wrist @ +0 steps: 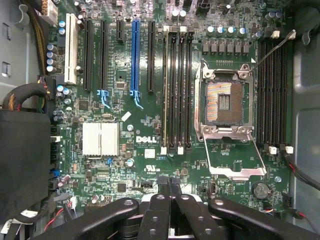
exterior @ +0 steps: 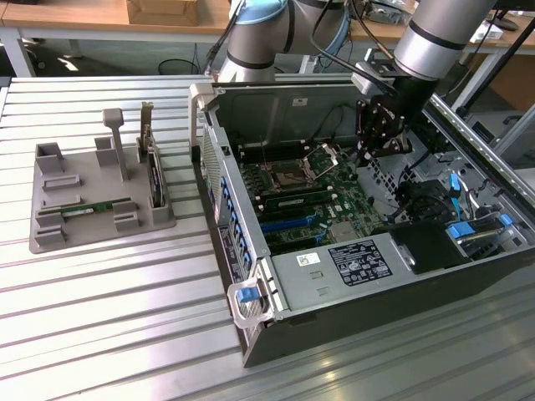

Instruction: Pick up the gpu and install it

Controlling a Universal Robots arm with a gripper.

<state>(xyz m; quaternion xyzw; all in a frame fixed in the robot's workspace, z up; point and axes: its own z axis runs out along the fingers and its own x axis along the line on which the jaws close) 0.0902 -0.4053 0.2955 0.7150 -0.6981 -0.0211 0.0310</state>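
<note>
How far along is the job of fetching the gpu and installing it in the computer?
Done: nothing visible. The gpu lies in the grey holder tray outside the case. In hand: nothing; the gripper, fingers shut and empty, hangs over the motherboard. Left: picking and installing.

Your exterior view looks down at an angle from off the arm, far enough back to take in the whole open computer case [exterior: 334,276] and the grey parts tray [exterior: 50,238] beside it. Your wrist view looks straight down, close over the motherboard [wrist: 125,165] inside that case. Both views share the motherboard and its open CPU socket [wrist: 224,102].
</note>
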